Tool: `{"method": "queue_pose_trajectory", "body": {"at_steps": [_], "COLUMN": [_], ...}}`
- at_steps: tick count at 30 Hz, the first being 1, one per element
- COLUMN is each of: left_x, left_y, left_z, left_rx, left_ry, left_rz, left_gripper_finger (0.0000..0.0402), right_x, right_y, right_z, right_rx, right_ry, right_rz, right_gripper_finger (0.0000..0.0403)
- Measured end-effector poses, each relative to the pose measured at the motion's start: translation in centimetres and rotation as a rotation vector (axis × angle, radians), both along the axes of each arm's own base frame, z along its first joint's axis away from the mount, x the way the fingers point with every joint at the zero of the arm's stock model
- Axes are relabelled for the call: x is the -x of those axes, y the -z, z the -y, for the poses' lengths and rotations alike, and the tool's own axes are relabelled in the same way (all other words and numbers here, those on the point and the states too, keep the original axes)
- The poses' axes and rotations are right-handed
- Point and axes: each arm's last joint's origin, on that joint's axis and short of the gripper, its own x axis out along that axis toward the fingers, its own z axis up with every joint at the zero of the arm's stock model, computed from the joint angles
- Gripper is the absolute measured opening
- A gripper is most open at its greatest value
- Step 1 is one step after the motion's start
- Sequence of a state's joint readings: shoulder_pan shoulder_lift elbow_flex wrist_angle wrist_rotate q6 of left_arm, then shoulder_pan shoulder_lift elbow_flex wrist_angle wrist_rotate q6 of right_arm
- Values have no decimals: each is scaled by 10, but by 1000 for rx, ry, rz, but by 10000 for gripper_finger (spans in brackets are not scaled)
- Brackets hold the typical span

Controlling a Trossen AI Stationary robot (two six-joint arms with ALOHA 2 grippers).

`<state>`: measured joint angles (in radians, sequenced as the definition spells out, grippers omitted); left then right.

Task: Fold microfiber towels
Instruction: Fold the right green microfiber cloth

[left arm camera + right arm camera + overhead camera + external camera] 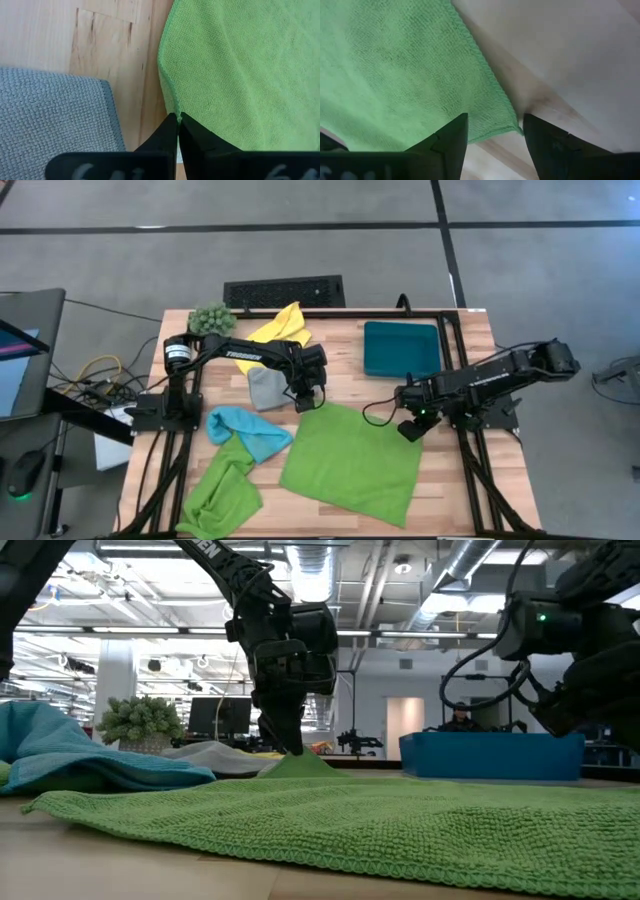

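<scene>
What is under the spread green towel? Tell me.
The spread green towel lies flat on the wooden table. Bare wood shows around its edges; anything beneath its middle is covered.

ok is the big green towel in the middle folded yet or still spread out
Spread out: the big green towel lies flat in a single layer on the table, all four edges showing. The left gripper pinches one corner, slightly lifted.

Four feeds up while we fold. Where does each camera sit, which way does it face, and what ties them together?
High: above, looking straight down on the table; both arms show.
Low: table height, looking level across the spread green towel; both arms drop in.
Left wrist: past the shut left gripper pinching that towel's corner.
Right wrist: past the open right gripper straddling another corner.
Shared: all four show the spread green towel.
</scene>
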<state>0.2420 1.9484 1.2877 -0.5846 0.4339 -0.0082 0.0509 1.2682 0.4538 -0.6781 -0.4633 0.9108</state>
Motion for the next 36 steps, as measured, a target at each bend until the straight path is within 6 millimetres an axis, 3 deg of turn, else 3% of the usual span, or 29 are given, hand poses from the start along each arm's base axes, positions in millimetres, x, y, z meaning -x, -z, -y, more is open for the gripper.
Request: {"method": "queue_pose_trajectory", "body": {"at_steps": [6,24,36], "left_x": [0,0,1], "left_y": [0,0,1], "left_z": [0,0,-1], "left_rx": [0,-11,-38], "left_ry": [0,-5,-46], "left_rz": [0,-4,-32], "left_gripper_finger": [0,0,0], "right_x": [0,-1,6], "right_y": [1,8,-4], "right_z": [0,0,4], "right_rx": [-9,0,108], "right_ry": [-2,-5,18], "right_rz": [-6,-55,0], "right_gripper_finger": [178,15,4]}}
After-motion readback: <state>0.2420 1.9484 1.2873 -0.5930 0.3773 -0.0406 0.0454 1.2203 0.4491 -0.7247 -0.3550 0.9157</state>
